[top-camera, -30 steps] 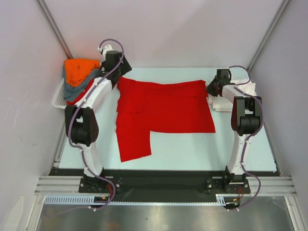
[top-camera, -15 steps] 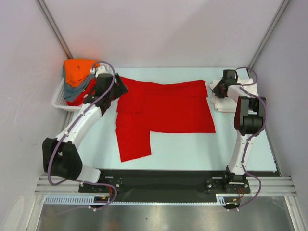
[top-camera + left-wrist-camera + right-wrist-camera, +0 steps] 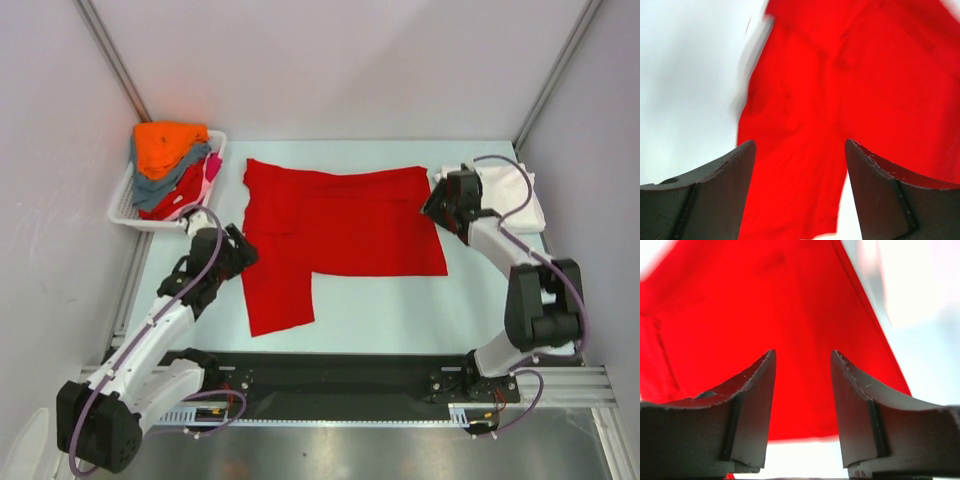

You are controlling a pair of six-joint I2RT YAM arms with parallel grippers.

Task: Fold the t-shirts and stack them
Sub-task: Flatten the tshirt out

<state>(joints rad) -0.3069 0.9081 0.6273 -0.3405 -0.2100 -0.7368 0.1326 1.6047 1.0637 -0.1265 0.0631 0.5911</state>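
Observation:
A plain bright red t-shirt (image 3: 340, 225) lies partly folded on the pale table, with one flap hanging toward the near left (image 3: 280, 295). It fills the left wrist view (image 3: 840, 90) and the right wrist view (image 3: 765, 315). My left gripper (image 3: 243, 252) is open and empty, just left of the shirt's left edge. My right gripper (image 3: 432, 205) is open and empty at the shirt's right edge. A folded cream-white t-shirt (image 3: 515, 195) lies at the far right. Orange (image 3: 168, 143), grey-teal (image 3: 160, 185) and red-with-pink-trim (image 3: 190, 195) shirts are piled in the basket.
The white mesh basket (image 3: 122, 205) stands at the far left corner. Grey walls and slanted metal posts close in the back and sides. A black rail runs along the table's near edge (image 3: 340, 370).
My left arm has swung from the shirt's far-left corner near the basket down toward the near-left edge. My right gripper has moved from the white shirt to the red shirt's right edge.

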